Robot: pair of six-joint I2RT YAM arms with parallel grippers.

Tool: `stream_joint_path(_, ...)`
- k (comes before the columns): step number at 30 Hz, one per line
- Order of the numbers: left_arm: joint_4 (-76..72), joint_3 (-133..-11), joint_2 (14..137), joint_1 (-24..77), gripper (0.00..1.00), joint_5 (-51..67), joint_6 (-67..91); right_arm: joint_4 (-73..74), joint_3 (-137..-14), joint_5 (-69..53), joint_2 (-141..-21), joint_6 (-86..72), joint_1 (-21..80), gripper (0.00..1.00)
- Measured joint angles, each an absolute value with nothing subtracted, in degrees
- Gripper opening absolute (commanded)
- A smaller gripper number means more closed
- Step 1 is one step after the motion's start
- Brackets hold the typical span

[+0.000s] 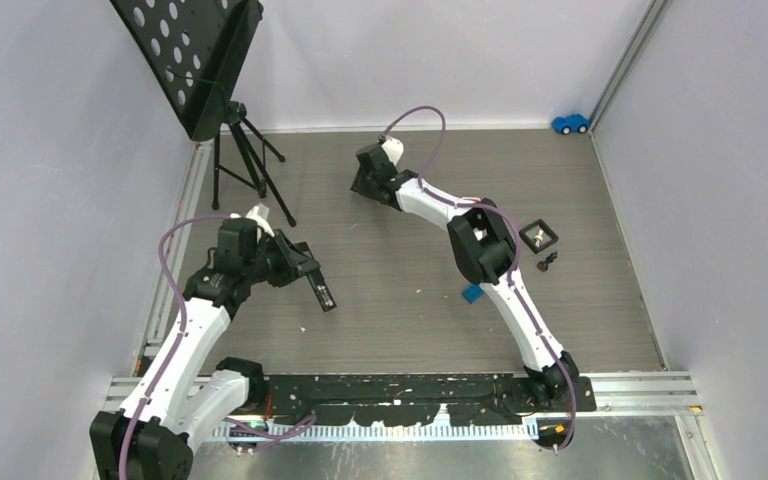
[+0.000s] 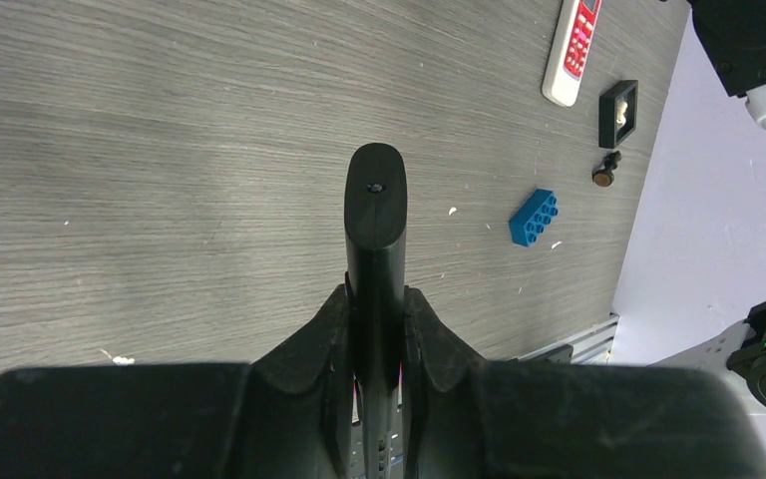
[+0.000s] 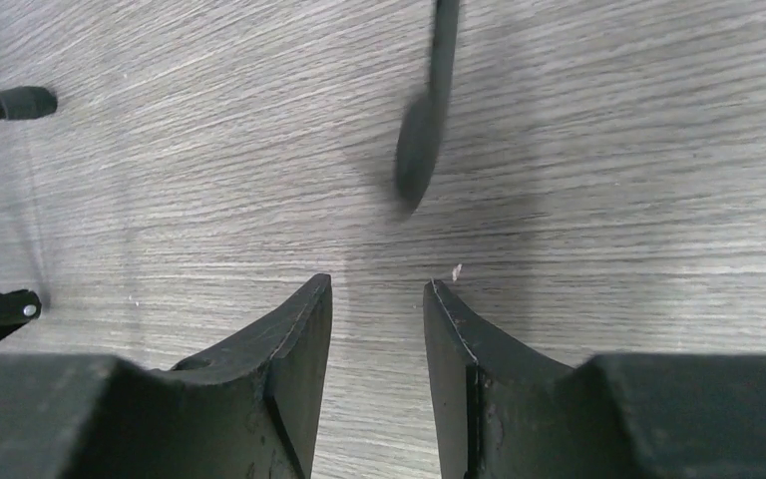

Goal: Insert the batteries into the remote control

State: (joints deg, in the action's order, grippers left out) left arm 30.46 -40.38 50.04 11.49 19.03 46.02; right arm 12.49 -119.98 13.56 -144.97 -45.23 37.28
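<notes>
Remote (image 2: 376, 215) is clamped in the left gripper (image 2: 376, 299), well left of the blue block (image 2: 534, 217). The right gripper (image 3: 376, 289) is held open beyond that block.

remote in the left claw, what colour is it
The remote is black; the left wrist view shows it best.

The white remote (image 2: 573, 45), far beyond the blue block (image 2: 534, 217), is cut off by the upper edge of the left wrist view. Between the two, a small black tray (image 2: 619, 88) holds something pale, too small to tell. A dark stub (image 2: 606, 172) with a brown end is also too small to name. Left of the block, the lower part of the black remote (image 2: 376, 239) is hidden between the fingers (image 2: 319, 334) of the left gripper (image 2: 376, 299). In the top view the right arm (image 1: 505, 275) covers part of the block. In the right wrist view a dark rod (image 3: 424, 130) is blurred and cut off above.
</notes>
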Motion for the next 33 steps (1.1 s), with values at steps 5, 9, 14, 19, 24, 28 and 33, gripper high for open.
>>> stream_joint_path(5, 30.74, -40.38, 50.04, 11.44, 0.0, 19.03, 46.02, 15.92, -121.73, 16.05, -145.53, -47.99, 36.75, 0.41)
stream_joint_path(9, 30.74, -40.38, 50.04, 11.44, 0.0, 19.03, 46.02, 16.45, -121.45, 15.94, -145.4, -50.94, 35.35, 0.26)
stream_joint_path(14, 30.7, -40.38, 50.04, 11.42, 0.0, 19.03, 46.02, 16.53, -118.06, 13.63, -143.46, -54.06, 32.42, 0.26)
stream_joint_path(19, 30.7, -40.38, 50.06, 11.31, 0.0, 19.05, 46.02, 15.25, -111.13, 10.35, -139.09, -55.05, 30.17, 0.34)
stream_joint_path(24, 30.68, -40.38, 50.06, 11.22, 0.0, 19.07, 46.04, 13.23, -107.42, 9.17, -136.51, -53.41, 29.17, 0.36)
stream_joint_path(28, 30.63, -40.38, 50.06, 11.22, 0.0, 19.07, 46.06, 8.16, -107.39, 8.14, -136.51, -52.14, 29.12, 0.35)
stream_joint_path(33, 30.68, -40.82, 50.7, 11.22, 0.0, 19.07, 46.06, -0.01, -107.39, 7.31, -136.81, -53.04, 28.91, 0.34)
